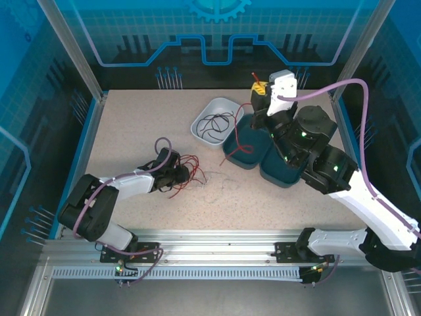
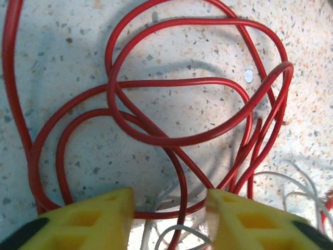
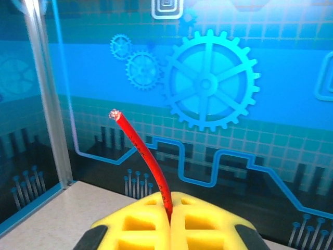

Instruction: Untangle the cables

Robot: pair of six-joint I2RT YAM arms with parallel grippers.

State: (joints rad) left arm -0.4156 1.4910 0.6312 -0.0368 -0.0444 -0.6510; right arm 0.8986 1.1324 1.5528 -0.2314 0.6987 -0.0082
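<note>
At the right wrist, the gripper [image 3: 170, 211] pinches a bare-tipped red cable [image 3: 138, 153].

Left arm [image 1: 125, 187] stretched low, left claw [image 2: 169, 202] fingers parted, right arm [image 1: 342, 178] raised, right claw [image 3: 170, 203] pinched closed

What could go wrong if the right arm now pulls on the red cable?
1. The right gripper pinches the red cable near its bare end, so a hard pull may slip it out.
2. Under the open left gripper, the red loops cross many times; pulling may tighten them into a knot.
3. White cables lie against the loops and may be dragged along.
</note>
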